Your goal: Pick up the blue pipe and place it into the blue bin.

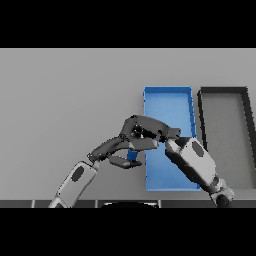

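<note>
Showing only a small blue part, the blue pipe [133, 154] sits by the blue bin's [168, 97] left wall, pinched in the left robot hand [120, 150]; the right robot hand [150, 131] curls above it.

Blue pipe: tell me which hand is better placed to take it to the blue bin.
Right. The right hand is curled over the blue pipe beside the blue bin, and its arm already crosses the bin. The left hand also reaches in beneath the pipe, but comes from the left side.

bin [168, 102] left of tray [225, 135]
</note>
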### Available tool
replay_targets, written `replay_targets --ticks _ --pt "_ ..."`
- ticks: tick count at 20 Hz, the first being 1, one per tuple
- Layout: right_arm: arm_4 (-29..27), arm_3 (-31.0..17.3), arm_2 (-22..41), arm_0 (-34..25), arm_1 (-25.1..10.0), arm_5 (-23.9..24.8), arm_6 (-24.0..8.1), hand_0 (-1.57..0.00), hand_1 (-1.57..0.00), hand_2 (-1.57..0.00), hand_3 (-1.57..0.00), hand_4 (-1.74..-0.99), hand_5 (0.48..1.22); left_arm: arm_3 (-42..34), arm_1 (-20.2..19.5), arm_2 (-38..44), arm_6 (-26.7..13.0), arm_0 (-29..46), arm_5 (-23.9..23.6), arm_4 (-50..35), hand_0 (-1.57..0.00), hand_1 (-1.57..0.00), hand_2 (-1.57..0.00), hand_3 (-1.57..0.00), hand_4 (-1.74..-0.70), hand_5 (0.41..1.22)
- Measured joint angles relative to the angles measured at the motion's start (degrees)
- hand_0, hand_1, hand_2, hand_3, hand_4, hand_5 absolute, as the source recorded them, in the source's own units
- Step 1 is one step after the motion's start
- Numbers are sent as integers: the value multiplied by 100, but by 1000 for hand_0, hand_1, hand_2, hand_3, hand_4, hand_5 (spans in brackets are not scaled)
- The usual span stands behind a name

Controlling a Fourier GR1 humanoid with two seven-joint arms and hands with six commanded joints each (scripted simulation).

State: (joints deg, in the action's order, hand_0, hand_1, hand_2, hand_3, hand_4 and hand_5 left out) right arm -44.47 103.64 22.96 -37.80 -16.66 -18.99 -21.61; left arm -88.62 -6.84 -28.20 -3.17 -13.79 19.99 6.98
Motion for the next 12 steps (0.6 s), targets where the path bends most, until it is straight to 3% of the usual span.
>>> replay_targets --ticks 2,5,8,12 --pt "-684 37 -309 -375 -200 377 -255 -1571 -1571 -1571 -1571 -1689 1171 -30 72 -54 -90 5 -36 27 -1 -1 -1 -1 -920 503" --pt "-1436 -170 -827 -1076 -455 651 -205 -1571 -1571 -1571 -1571 -1714 1134 -219 -21 -74 -154 113 28 -27 0 0 0 0 -915 503" --pt "-1311 -636 -1198 -1758 -699 908 15 -1571 -1571 -1571 -1571 -1727 1113 -346 -99 -51 -125 133 39 -46 0 0 1 0 -907 499" --pt "-868 -1620 -1590 -2285 -1057 1316 -9 -1571 -1571 -1571 -1571 -1735 1131 -298 -82 -39 -142 125 72 -77 1 1 1 1 -907 491"
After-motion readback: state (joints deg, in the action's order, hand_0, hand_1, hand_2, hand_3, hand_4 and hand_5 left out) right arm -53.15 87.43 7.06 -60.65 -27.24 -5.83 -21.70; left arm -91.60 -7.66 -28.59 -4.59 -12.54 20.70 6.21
